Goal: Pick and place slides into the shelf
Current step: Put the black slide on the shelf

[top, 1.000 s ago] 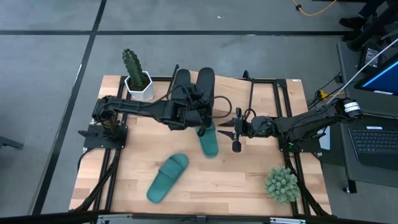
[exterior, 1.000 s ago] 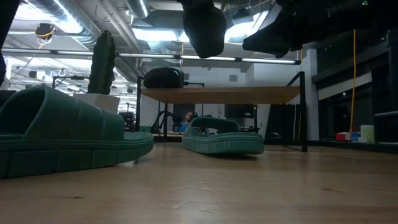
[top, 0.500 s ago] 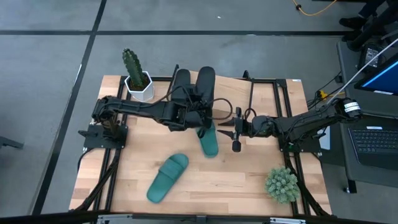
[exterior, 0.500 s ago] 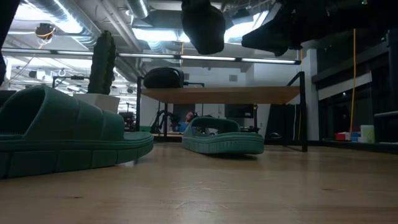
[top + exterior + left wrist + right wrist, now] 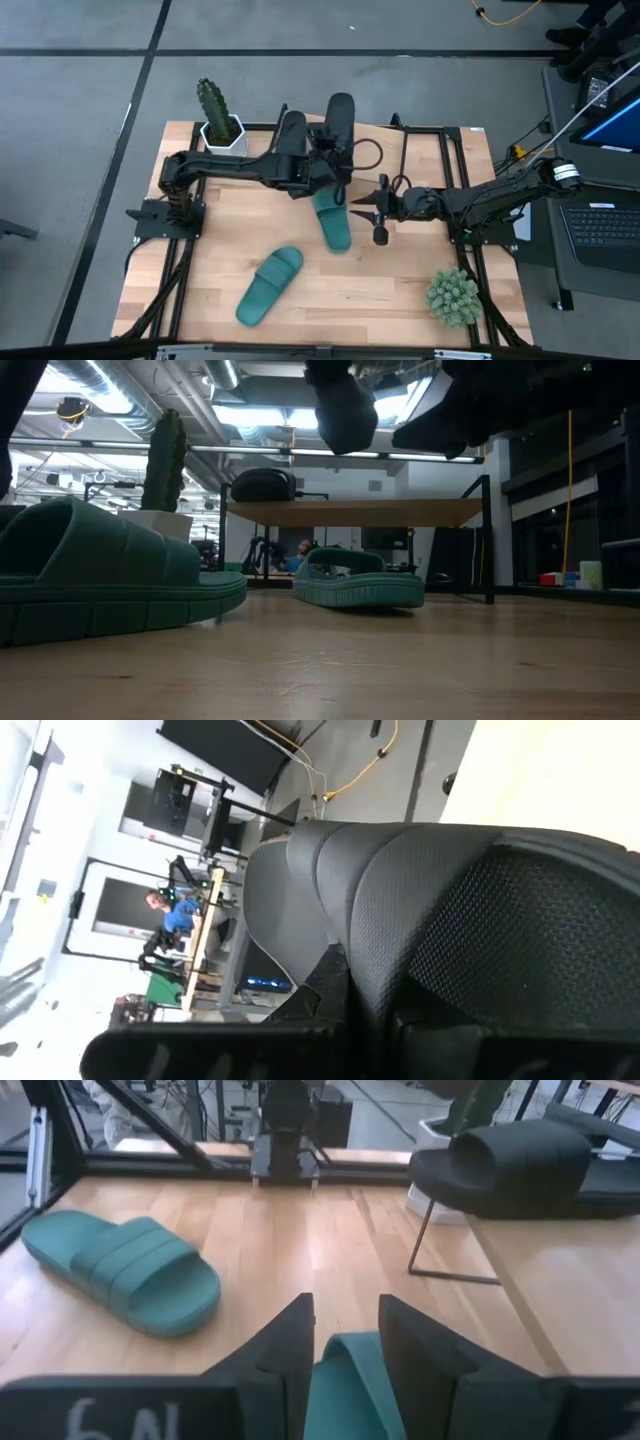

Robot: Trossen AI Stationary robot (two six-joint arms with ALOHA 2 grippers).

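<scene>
1. The left pincer (image 5: pixel 335 160) is clamped on a black slide (image 5: pixel 339 120), holding it up over the back of the worktop (image 5: pixel 400 290), above the shelf (image 5: pixel 375 150). In the left wrist view the textured black slide (image 5: pixel 480 920) fills about half the frame right at the fingers.

2. The right pincer (image 5: pixel 345 1330) has its fingers spread and grips nothing. It hovers well above the table, next to a teal slide (image 5: pixel 345 1390) in mid-worktop, just beside the left arm's load.

3. Handling, as a judgement: these rubber slides look light and somewhat flexible, with a grippy ribbed surface and no fragility. The wide strap or the sole's side edge gives the best hold. A pinch on the strap alone may let the sole swing and tip as it is set down.

4. Count of black slides: two. One is in the left pincer; the other black slide (image 5: pixel 505 1165) already lies on the shelf board.

5. Count of teal slides: two, both on the worktop. One is next to the right pincer; the second teal slide (image 5: pixel 268 285) lies apart toward the front left.

6. Also on the worktop: one cactus (image 5: pixel 212 105) in a white pot at the back left corner and one round green plant (image 5: pixel 453 297) at the front right.
</scene>
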